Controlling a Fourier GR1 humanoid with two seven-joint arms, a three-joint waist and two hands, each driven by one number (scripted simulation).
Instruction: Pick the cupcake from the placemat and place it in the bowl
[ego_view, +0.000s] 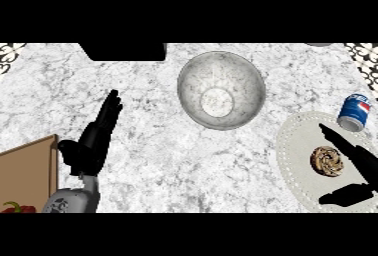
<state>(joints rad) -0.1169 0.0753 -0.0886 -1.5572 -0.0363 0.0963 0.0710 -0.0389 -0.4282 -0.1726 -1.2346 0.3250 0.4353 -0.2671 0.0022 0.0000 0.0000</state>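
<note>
On the marbled worktop (148, 155), the cupcake (328, 161) sits on the pale oval placemat (295, 150) at the right of the frame. The right robot hand (359, 165) reaches around it, straight fingers (334, 136) just beside its upper right and the thumb (345, 195) spread below it, holding nothing. The glassy bowl (221, 90) lies at upper centre, well apart from the cupcake. A blue soda can (355, 112) rests at the placemat's upper right edge. The left robot hand (94, 136) rests open at the left, fingers pointing up. A wooden board (29, 172) with a red pepper (18, 208) fills the lower left corner.
</note>
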